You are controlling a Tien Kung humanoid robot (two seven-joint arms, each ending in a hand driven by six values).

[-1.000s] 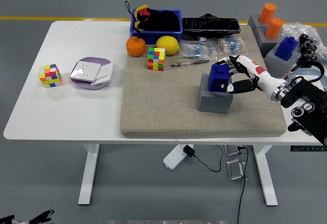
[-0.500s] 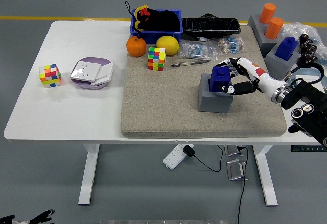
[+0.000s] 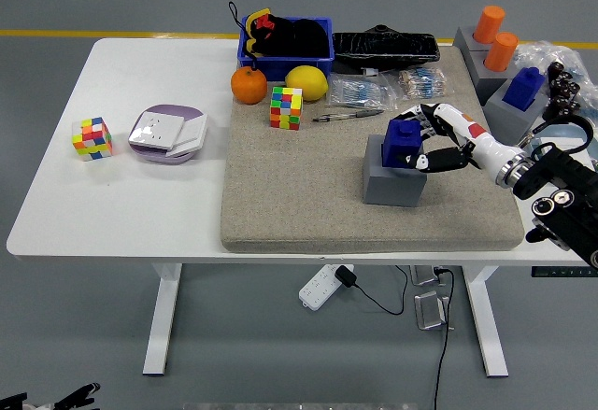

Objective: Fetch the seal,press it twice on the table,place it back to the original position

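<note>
Blue seal [image 3: 403, 141] on its grey block [image 3: 392, 182], fingers of right hand [image 3: 439, 139] curled around it, contact partly hidden.

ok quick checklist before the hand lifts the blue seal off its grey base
1. Right hand at the blue seal: ok, fingers curl around its right side.
2. Firm grip: cannot tell, the contact side is hidden from the head view.
3. Seal seated in the grey base: ok, upright in the block, not yet lifted.
4. Bare space on the beige mat for pressing: ok, the area left and in front of the base is free.
5. Nearby clutter: ok, the pen and the rubik's cube lie apart, further back.
6. Left hand: ok, open and away from the seal, just in view.
</note>
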